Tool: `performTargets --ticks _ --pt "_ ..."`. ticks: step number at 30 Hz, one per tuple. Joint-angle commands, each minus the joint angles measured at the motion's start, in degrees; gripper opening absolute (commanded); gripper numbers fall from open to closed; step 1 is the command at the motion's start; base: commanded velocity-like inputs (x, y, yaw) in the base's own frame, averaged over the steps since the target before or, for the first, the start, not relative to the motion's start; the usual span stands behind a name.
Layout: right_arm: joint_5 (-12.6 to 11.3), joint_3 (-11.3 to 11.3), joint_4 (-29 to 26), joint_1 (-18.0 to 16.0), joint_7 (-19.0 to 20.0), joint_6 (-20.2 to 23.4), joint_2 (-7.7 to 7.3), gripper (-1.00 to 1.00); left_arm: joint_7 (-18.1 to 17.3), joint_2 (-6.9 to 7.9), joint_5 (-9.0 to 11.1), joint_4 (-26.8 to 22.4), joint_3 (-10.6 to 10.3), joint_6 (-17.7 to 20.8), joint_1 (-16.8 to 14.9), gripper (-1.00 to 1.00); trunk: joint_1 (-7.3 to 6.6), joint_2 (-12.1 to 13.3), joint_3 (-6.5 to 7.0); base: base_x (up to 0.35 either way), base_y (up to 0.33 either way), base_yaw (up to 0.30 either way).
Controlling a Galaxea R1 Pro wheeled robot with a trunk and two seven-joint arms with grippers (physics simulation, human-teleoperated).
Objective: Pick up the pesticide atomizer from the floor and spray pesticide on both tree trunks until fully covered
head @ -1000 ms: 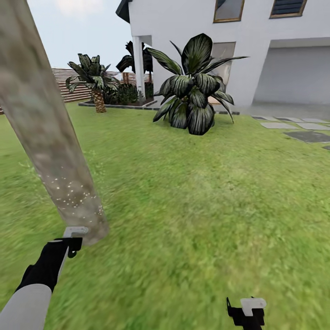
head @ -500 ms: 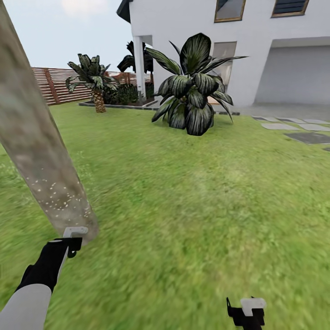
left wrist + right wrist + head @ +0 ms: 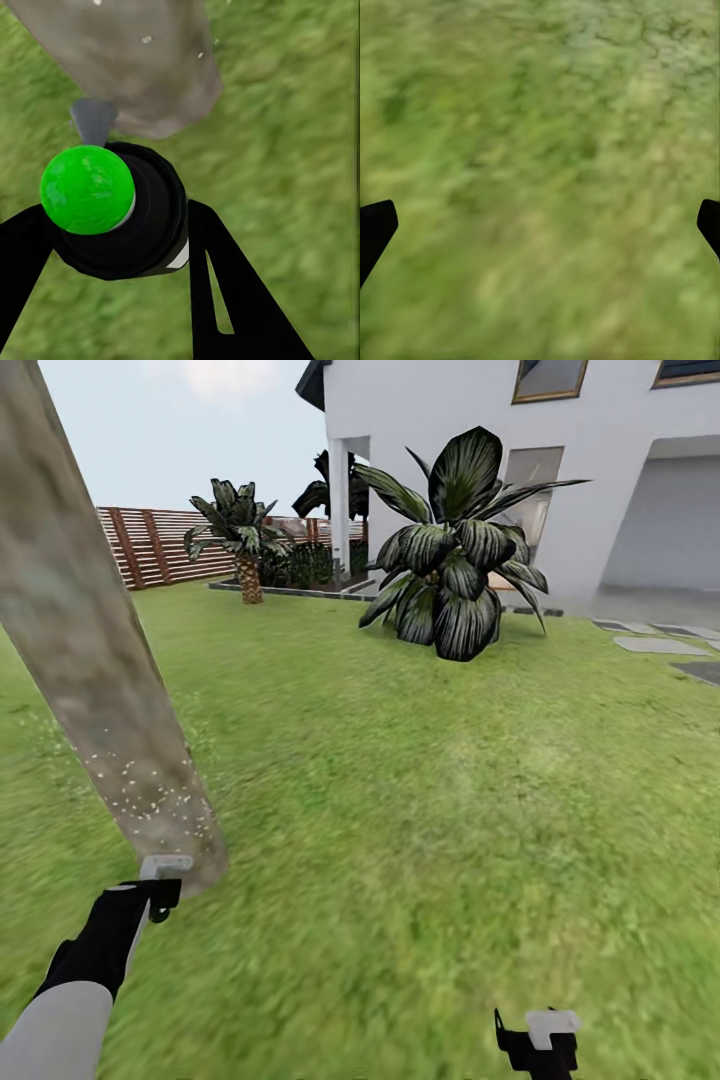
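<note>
The pesticide atomizer (image 3: 120,217), a dark cylinder whose cap dot shows bright green, sits between the black fingers of my left gripper (image 3: 120,247), which is shut on it. Its small grey nozzle points at the base of a mottled tan-grey tree trunk (image 3: 127,60). In the head view my left gripper (image 3: 155,882) is just in front of the foot of that trunk (image 3: 90,650), which leans across the left side and carries white specks low down. My right gripper (image 3: 535,1035) is low at the right, open over bare grass (image 3: 540,225).
Green lawn (image 3: 430,790) spreads ahead and to the right. A big striped-leaf plant (image 3: 455,565) stands in front of the white house (image 3: 600,460). A small palm (image 3: 240,535) and the brown slat fence (image 3: 150,545) lie far left; grey stepping slabs (image 3: 655,645) far right.
The whole head view has shifted rightward, so the camera has turned left and more fence shows. Both grippers keep their places in the picture, the left still at the trunk's foot.
</note>
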Motion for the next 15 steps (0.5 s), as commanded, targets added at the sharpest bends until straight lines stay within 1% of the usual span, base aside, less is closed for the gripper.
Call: performTargets --ticks 1,2,5,7,9,12,13,14,15 --pt "0.00 0.00 0.00 -0.01 0.00 0.00 -0.04 1.00 -0.29 0.11 -0.03 -0.02 0.10 -1.45 0.01 -1.00 0.00 0.00 0.00 -0.207 0.038 0.002" --pt "-0.01 0.00 0.00 -0.01 0.00 0.00 -0.06 1.00 -0.57 0.43 -0.06 -0.03 0.20 -3.05 0.05 -1.00 0.00 0.00 0.00 -0.282 0.065 0.001" --pt "-0.01 0.00 0.00 -0.01 0.00 0.00 -0.07 1.00 -1.22 0.87 -0.36 -0.04 -0.01 -4.63 0.58 -1.00 0.00 0.00 0.00 -0.320 0.081 0.000" --pt "0.03 0.00 0.00 -0.01 0.03 0.01 -0.07 1.00 -5.27 1.01 -0.84 -0.12 -0.56 -7.80 2.74 -1.00 0.00 0.00 0.00 -0.334 0.087 0.000" --pt "0.07 0.03 0.00 -0.01 0.06 0.04 0.04 1.00 -11.16 1.62 -2.82 -0.09 -0.65 -11.12 4.69 -1.00 0.00 0.00 0.00 -0.335 0.087 0.000" --pt "0.19 0.29 -0.26 -0.01 0.31 0.09 0.24 1.00 -21.54 3.06 -6.90 0.04 -0.70 -17.17 7.24 -1.00 0.00 0.00 0.00 -0.335 0.088 0.000" --pt "0.32 0.44 -0.34 -0.01 0.39 0.12 0.26 1.00 -23.76 3.45 -8.02 0.04 -0.70 -18.70 7.71 -1.00 0.00 0.00 0.00 -0.335 0.088 0.000" --pt "1.06 1.50 -0.49 -0.01 0.50 0.19 0.27 1.00 -26.94 3.85 -9.66 0.09 -0.70 -20.71 8.18 -1.00 0.00 0.00 0.00 -0.335 0.088 0.000" --pt "2.44 3.37 -0.99 -0.01 0.57 0.24 0.27 1.00 -29.85 4.13 -11.26 0.11 -0.70 -22.08 8.43 -1.00 0.00 0.00 0.00 -0.335 0.088 0.000"
